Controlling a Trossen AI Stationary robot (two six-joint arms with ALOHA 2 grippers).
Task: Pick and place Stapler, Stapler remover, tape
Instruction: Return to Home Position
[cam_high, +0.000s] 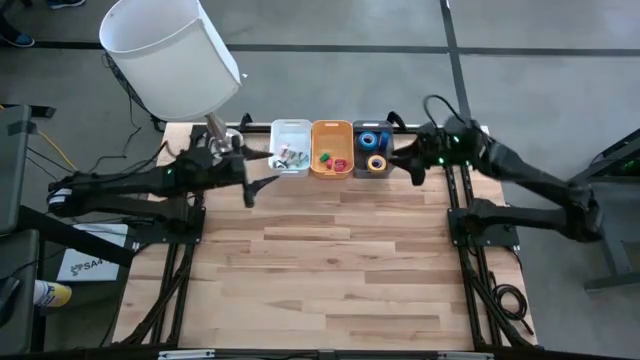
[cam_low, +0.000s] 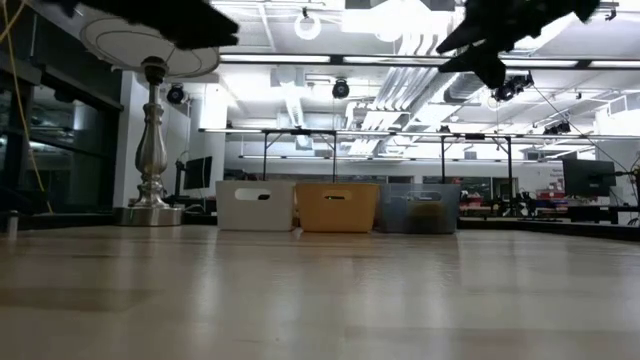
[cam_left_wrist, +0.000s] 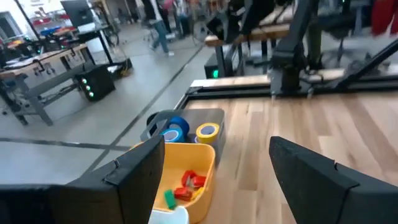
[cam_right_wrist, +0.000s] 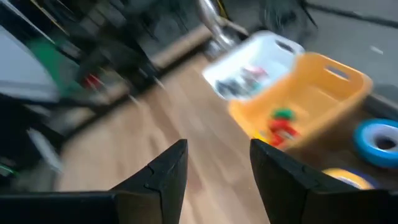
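The tape sits in the grey bin (cam_high: 372, 150) at the top centre of the high view: a blue roll (cam_high: 372, 140) with a yellow roll (cam_high: 376, 162) just below it in the frame. Left of that bin, touching it, the yellow bin (cam_high: 332, 148) holds red staplers, a small green piece (cam_high: 324, 157) and a yellow one. Further left in the same row, the white bin (cam_high: 291, 147) holds a jumble of staple removers (cam_high: 291, 155), too small to tell apart.

The left claw (cam_high: 258, 186) hangs over the desk (cam_high: 330, 270) just below and left of the white bin. Its fingers (cam_left_wrist: 140, 171) are spread wide, with nothing between them and nothing touched. The right claw (cam_high: 412, 168) hangs just right of the grey bin. Its fingers (cam_right_wrist: 165, 168) stand a moderate gap apart, and it is likewise empty and touching nothing.

A lamp with a white shade (cam_high: 170, 50) stands at the upper left, beyond the left arm.
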